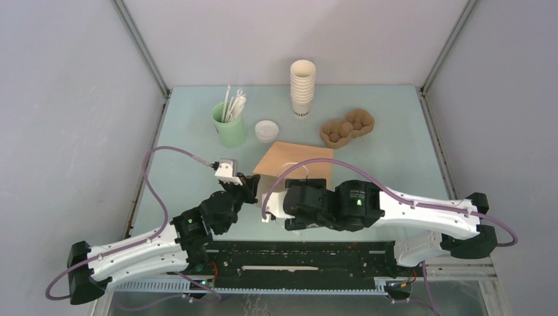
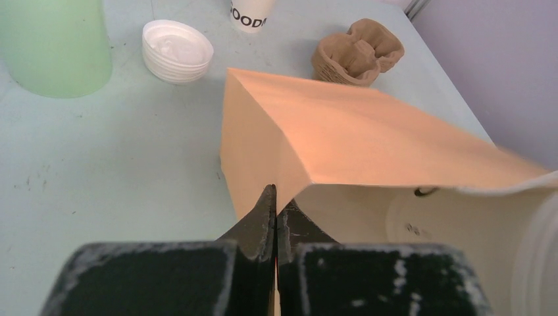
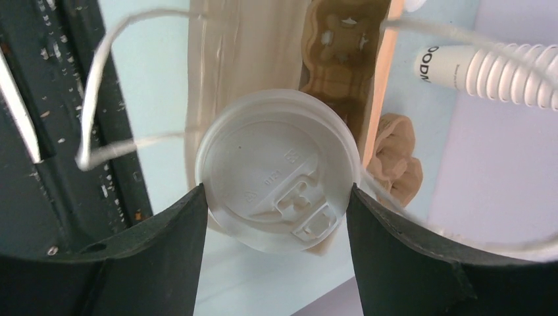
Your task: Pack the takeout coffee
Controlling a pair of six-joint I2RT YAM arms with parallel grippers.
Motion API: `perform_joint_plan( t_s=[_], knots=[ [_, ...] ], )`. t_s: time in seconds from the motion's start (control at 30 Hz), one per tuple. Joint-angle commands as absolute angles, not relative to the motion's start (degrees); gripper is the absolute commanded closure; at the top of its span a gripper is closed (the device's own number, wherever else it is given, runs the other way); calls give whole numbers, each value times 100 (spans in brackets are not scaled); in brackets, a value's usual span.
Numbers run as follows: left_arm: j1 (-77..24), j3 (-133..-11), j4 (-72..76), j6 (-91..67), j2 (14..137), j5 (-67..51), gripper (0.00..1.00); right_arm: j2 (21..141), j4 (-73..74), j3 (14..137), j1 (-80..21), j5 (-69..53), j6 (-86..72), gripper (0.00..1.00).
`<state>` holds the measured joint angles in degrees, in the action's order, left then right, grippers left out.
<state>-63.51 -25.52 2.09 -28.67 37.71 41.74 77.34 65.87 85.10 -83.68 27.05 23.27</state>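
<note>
While the left tool (image 2: pixel 275 197) is clamped shut on the edge of the paper bag (image 2: pixel 368 131), the right tool (image 3: pixel 276 191) stands wide, gripping the lidded coffee cup (image 3: pixel 276 164) by its sides at the bag's open mouth.

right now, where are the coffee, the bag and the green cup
coffee (image 3: pixel 276 172): right wrist view, middle of its lid
bag (image 2: pixel 375 135): left wrist view, its upper side
green cup (image 1: pixel 231 133): top view, its side wall
</note>
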Motion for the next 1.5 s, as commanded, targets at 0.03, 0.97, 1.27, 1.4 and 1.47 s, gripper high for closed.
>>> perform_joint_plan(
  t_s=[0.03,0.97,1.27,1.4,1.47],
  knots=[
    [-6381,-2959,35,-3137,3766,4000,100,7797,5905,8573,-8021,2382,2987,100],
    [-6381,-3488,-772,-3116,3956,3604,100,7843,4338,7411,-7169,2554,5155,100],
    [-6381,-3443,-877,-3191,3961,3785,100,7912,4078,7005,-6977,2485,5720,100],
    [-6381,-3410,-812,-3184,4001,3799,100,7949,4144,6975,-6935,2361,5514,100],
    [-6381,-3412,-737,-3159,4042,3765,100,7949,4180,6935,-6997,2197,5359,100]
  ],
)
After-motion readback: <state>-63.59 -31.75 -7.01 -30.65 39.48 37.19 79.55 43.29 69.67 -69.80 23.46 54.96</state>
